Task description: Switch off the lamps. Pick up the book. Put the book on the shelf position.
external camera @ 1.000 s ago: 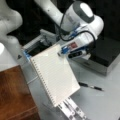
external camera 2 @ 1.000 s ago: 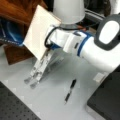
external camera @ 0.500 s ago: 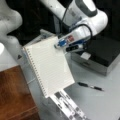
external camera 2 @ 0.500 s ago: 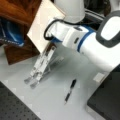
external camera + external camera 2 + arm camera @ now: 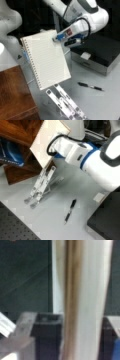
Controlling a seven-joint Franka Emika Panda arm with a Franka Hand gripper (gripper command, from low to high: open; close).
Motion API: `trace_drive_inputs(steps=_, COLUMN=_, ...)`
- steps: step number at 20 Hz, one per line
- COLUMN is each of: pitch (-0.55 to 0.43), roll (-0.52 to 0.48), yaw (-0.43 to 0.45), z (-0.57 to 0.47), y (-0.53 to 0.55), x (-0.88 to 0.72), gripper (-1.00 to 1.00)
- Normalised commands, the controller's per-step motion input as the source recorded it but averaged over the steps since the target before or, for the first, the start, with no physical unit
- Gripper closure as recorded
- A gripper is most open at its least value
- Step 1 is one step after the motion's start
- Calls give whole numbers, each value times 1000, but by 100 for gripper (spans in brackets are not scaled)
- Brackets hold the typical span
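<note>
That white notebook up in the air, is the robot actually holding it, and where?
Yes. The hand grips the book by its top right corner in a front view, lifted above the table.

In a front view, the book [image 5: 46, 60] hangs above the stand [image 5: 65, 103]; shelf [image 5: 15, 97] to its left, pen [image 5: 90, 86] and box [image 5: 100, 56] right.

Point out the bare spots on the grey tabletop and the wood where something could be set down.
Free: the wooden shelf top, and the grey tabletop around the pen. Crowded: the perforated metal stand beneath the book held in the end effector, and the black-lidded box behind.
</note>
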Motion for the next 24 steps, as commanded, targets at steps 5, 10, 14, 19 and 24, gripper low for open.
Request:
trace_drive_inputs(steps=5, pitch=113, roll=17, yaw=-160, z=293, y=31, x=-119, gripper=100)
trace_drive_inputs(steps=10, pitch=81, roll=8, yaw=-73, z=213, y=-26, x=-188, gripper=100)
trace_drive_inputs(steps=14, pitch=53, roll=-7, yaw=-17, z=109, y=-206, x=-266, gripper=100)
trace_drive_inputs(steps=19, pitch=57, roll=-8, yaw=15, z=115, y=-342, x=-321, gripper=100)
trace_drive_inputs(steps=24, pitch=70, roll=-1, yaw=90, z=221, y=-365, x=-314, gripper=100)
